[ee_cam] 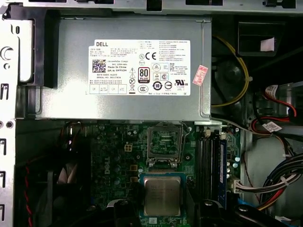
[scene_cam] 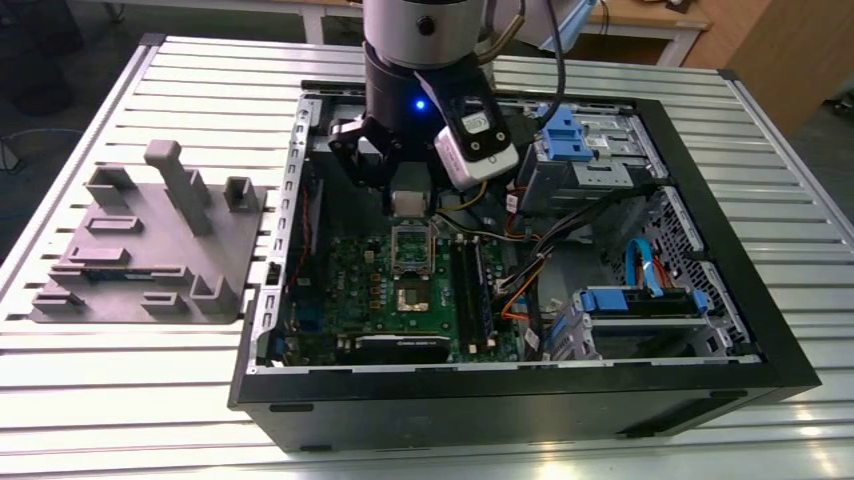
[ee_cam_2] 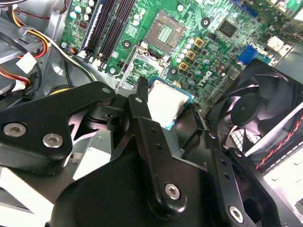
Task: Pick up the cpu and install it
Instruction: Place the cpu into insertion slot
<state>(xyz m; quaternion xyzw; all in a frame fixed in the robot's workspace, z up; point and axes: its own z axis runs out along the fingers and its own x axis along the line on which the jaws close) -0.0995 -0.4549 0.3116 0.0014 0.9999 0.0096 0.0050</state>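
Over the green motherboard, pinching the cpu flat in the pincer, well above the open socket, edges parallel to it, not yet seated.

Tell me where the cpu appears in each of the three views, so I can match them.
Exterior view: the cpu hangs at the tool tip, over the green board.
Second wrist view: the cpu lies between the tool's black fingers.
First wrist view: the cpu is over the empty socket.
Shared landmark: the empty socket.
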